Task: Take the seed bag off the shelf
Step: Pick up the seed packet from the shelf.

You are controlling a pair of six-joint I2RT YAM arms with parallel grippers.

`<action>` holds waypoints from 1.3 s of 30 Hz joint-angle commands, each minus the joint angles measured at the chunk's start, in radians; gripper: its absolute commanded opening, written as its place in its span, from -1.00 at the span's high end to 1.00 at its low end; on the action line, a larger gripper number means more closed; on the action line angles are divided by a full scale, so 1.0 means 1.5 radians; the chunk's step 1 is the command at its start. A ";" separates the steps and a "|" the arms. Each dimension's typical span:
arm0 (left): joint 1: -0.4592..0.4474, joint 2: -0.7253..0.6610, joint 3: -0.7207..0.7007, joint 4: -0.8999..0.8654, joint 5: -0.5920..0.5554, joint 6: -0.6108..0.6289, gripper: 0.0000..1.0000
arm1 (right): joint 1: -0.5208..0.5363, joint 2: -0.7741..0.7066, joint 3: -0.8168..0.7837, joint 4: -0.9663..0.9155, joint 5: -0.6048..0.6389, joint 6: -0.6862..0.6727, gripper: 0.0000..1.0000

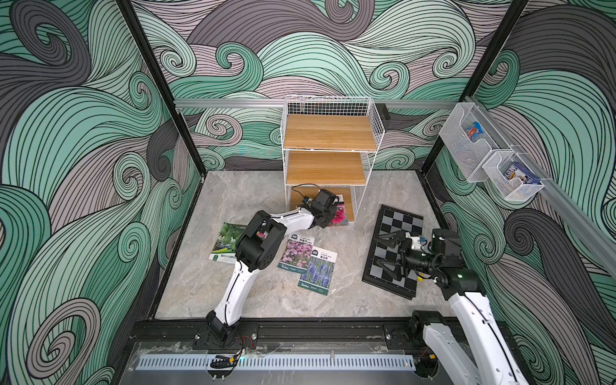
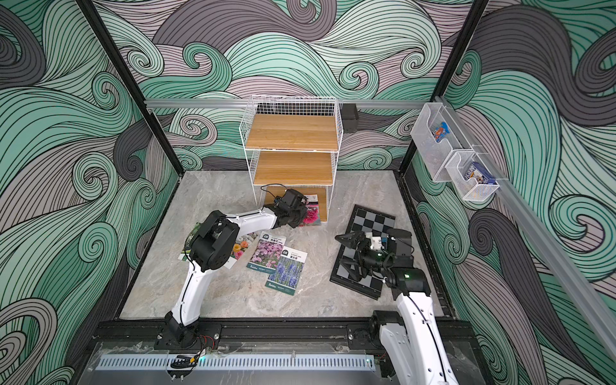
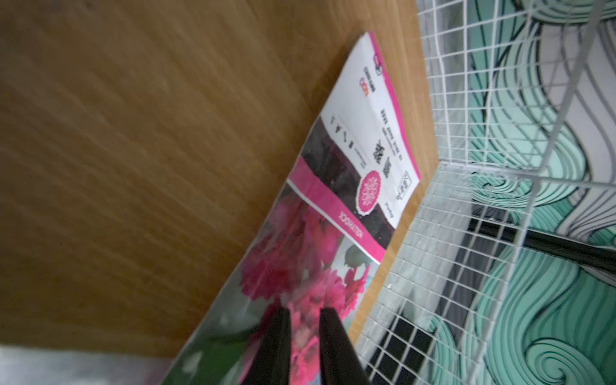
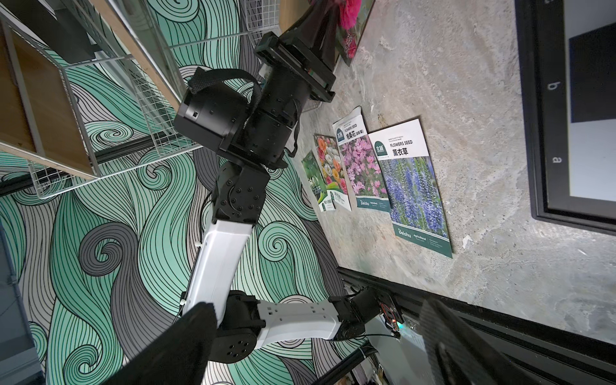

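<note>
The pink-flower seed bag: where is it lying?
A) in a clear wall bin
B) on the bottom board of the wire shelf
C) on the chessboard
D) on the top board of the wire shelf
B: in both top views the pink-flower seed bag lies on the lowest wooden board of the shelf, where the left tool reaches in over it.

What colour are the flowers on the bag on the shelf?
Pink. The bag shows best in the left wrist view.
</note>
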 commanded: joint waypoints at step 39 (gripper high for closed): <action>-0.018 -0.508 -0.345 -0.351 0.051 0.197 0.06 | 0.189 0.160 0.013 0.103 0.242 -0.015 -0.98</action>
